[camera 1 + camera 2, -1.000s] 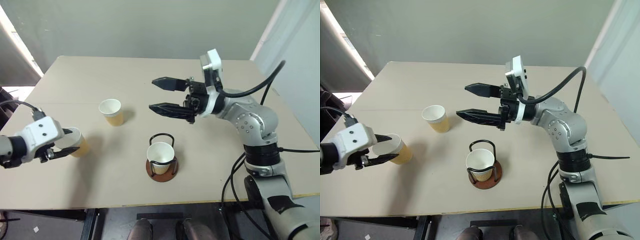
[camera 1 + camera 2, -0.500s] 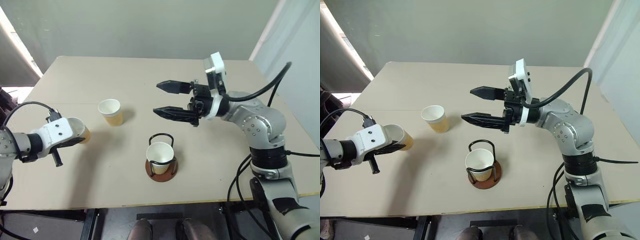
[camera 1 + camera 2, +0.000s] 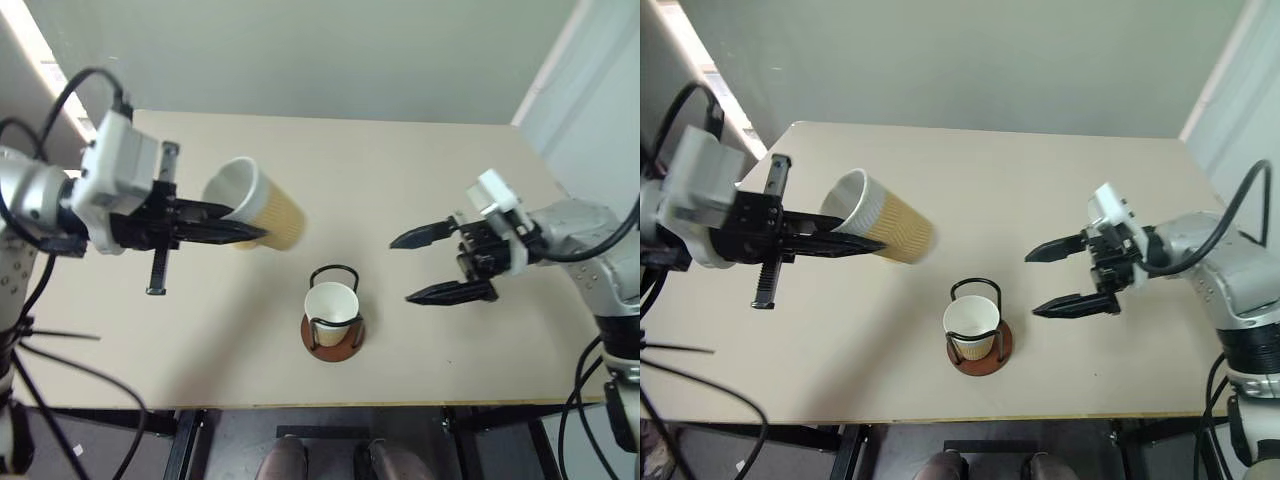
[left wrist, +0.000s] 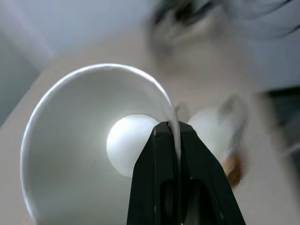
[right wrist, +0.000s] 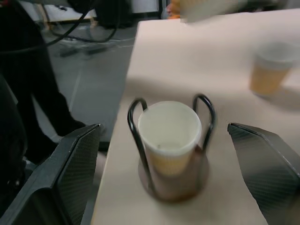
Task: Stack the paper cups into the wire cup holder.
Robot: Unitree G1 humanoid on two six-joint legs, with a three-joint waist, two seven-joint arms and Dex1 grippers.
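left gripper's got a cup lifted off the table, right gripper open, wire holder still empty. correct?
Not quite: the wire cup holder is not empty. The left eye view shows one paper cup already standing upright inside its loops. The rest holds: the left gripper is shut on the rim of a lifted cup, held tilted above the table, and the right gripper is open.
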